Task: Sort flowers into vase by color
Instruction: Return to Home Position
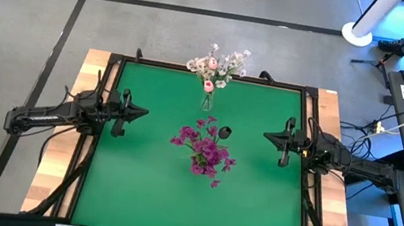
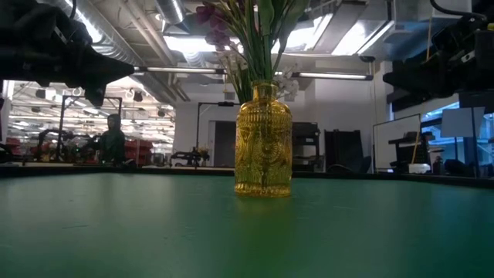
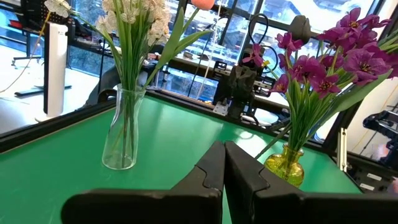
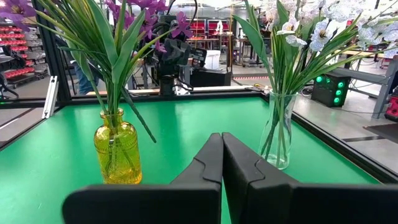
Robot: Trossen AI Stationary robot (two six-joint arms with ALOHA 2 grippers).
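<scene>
Purple flowers (image 1: pixel 204 149) in yellow vase (image 2: pixel 263 143), centre; white flowers (image 1: pixel 217 65) in clear vase (image 3: pixel 121 134), 12 o'clock. Left gripper (image 1: pixel 140 112) at 9, right gripper (image 1: pixel 269 137) at 3, jaws pressed together, empty. I judge homing; next, park arms.

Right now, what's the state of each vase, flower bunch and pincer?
yellow glass vase: upright, middle of the green mat.
clear glass vase: upright, near the mat's edge.
purple flowers: standing in the yellow vase.
white flowers: standing in the clear vase.
pink tulip buds: in the clear vase too.
left pincer: shut, empty, at the mat's left side.
right pincer: shut, empty, at the mat's right side.
</scene>
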